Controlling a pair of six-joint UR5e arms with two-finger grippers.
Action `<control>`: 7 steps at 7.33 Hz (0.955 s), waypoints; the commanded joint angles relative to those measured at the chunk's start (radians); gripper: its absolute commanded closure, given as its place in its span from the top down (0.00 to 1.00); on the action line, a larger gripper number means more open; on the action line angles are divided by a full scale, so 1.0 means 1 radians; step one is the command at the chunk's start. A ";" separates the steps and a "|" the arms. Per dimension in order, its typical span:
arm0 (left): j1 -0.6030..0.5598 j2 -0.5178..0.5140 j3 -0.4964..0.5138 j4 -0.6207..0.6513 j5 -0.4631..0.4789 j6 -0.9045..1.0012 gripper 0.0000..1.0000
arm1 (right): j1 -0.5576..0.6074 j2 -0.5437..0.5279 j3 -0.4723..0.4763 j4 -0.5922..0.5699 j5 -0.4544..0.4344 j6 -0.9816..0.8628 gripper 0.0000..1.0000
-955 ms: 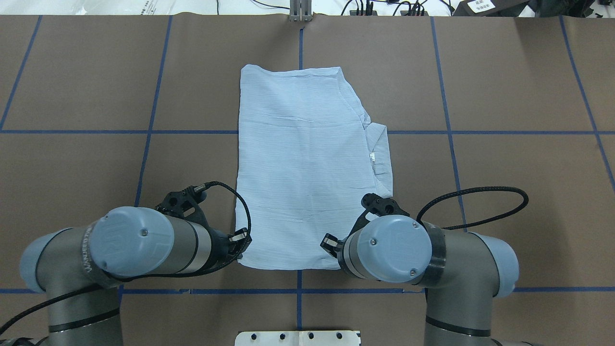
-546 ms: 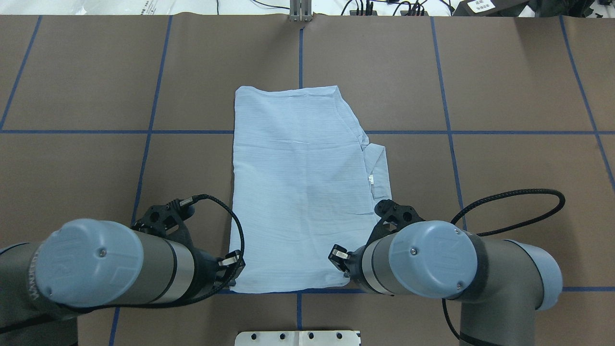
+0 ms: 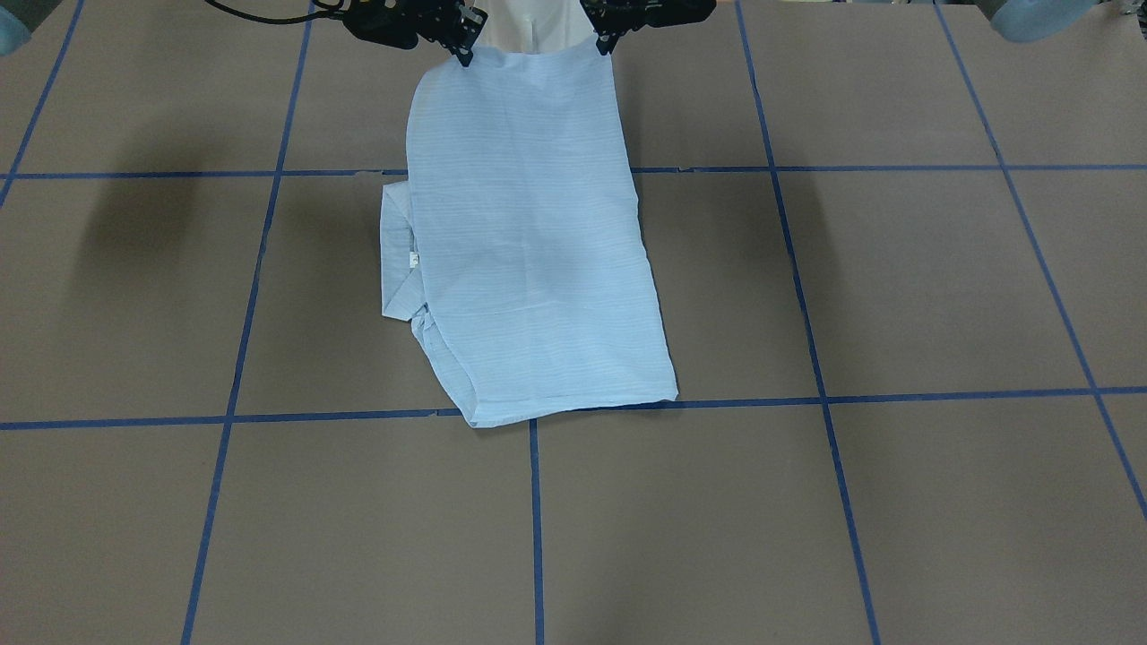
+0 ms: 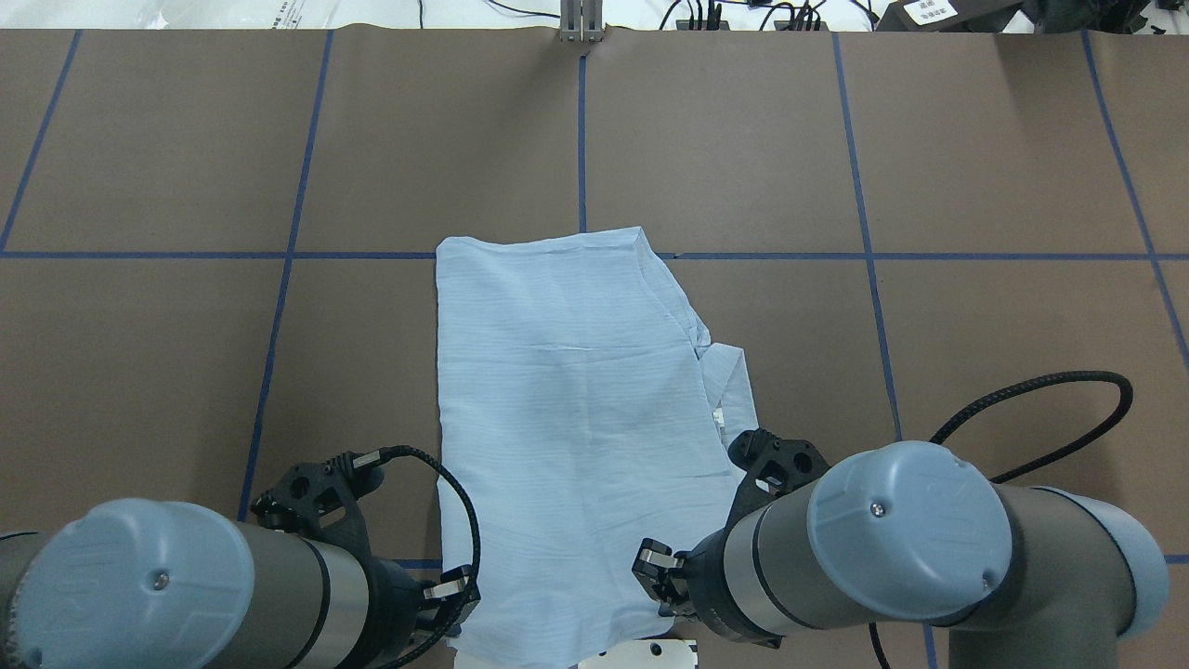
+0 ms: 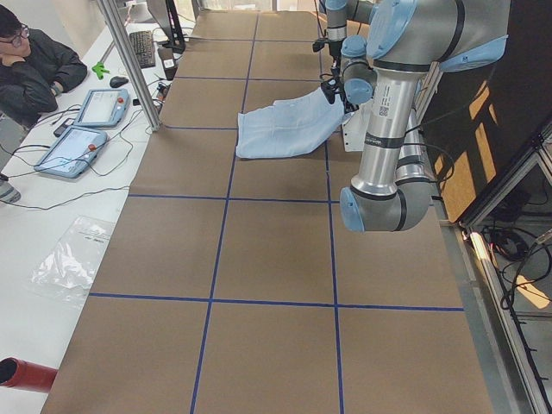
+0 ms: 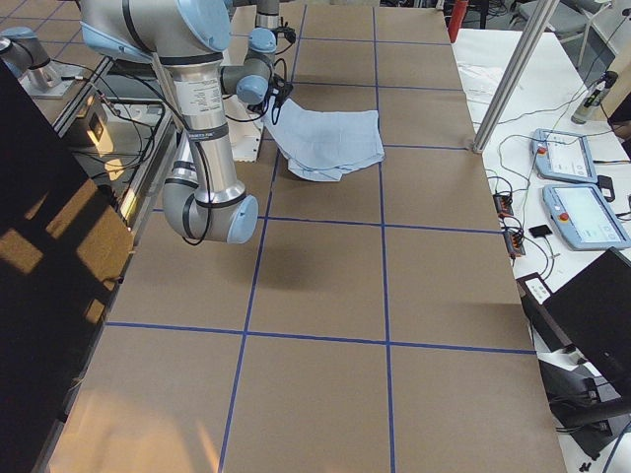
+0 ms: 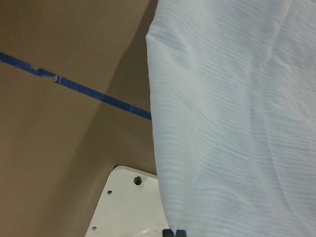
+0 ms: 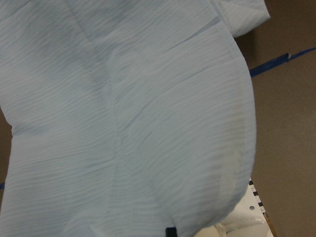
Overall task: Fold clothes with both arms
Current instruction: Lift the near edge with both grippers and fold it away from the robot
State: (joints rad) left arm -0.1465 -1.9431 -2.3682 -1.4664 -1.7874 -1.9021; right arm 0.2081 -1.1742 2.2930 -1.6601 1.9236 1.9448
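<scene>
1 shirt [image 4: 567, 400], 2 grippers: left end effector [image 4: 455, 595] & right end effector [image 4: 655, 571] each pinched tight on a near shirt corner; hem btwn them cut off in overhead view.

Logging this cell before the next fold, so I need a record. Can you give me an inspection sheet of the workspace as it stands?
Surface: brown paper-covered table marked with a blue tape grid.
Job's things: light blue finely striped shirt, partly folded, far end lying on the table, near edge lifted; collar showing at its right side.
Clutter: nothing seen.
Grippers: left gripper and right gripper, each with its fingers shut on a near corner of the shirt.
Cables: one black braided cable loops at the left wrist, another at the right.
Surroundings: seated person and two grey tablet pendants on a white side desk.
</scene>
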 commanded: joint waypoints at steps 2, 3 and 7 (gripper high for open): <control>-0.088 -0.008 0.029 0.028 -0.001 0.037 0.00 | 0.150 0.066 -0.097 0.003 0.000 -0.083 0.00; -0.175 -0.054 0.087 0.021 -0.004 0.099 0.00 | 0.204 0.109 -0.159 0.003 -0.002 -0.131 0.00; -0.459 -0.102 0.307 -0.133 -0.119 0.273 0.00 | 0.382 0.331 -0.505 0.013 0.002 -0.338 0.00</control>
State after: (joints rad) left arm -0.5309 -2.0387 -2.1404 -1.5274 -1.8775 -1.6657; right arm 0.5402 -0.9179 1.9204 -1.6508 1.9240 1.6760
